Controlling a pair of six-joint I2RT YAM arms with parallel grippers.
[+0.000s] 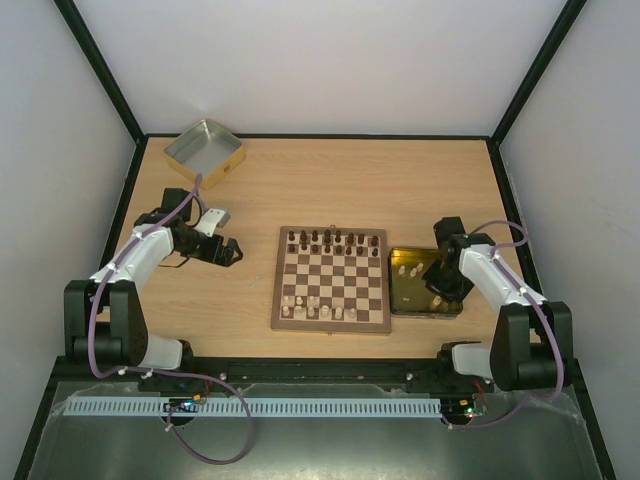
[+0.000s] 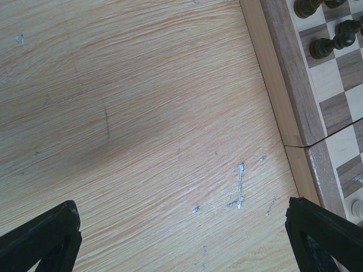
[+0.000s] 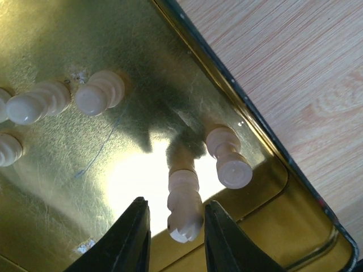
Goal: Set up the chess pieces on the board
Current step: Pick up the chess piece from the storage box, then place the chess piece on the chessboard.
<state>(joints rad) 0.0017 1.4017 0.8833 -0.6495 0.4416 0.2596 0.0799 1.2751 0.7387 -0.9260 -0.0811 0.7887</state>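
Right claw (image 3: 176, 202) is hanging, jaws apart, around a cream chess piece (image 3: 184, 211) in the tin (image 3: 57, 34), seemingly lining up a pick for the board (image 1: 330, 280) at its left, while the left claw (image 2: 181, 203) is idling spread wide.

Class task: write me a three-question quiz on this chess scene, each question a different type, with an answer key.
1. Fill in: seen from the arms, the dark pieces stand along the ___ side of the board.
2. Choose one: the cream piece framed by the right pincer is in A) the gold tray, B) the silver tin, C) the board.
3. True or false: the left pincer holds a piece.
Key: 1 far; 2 A; 3 false.
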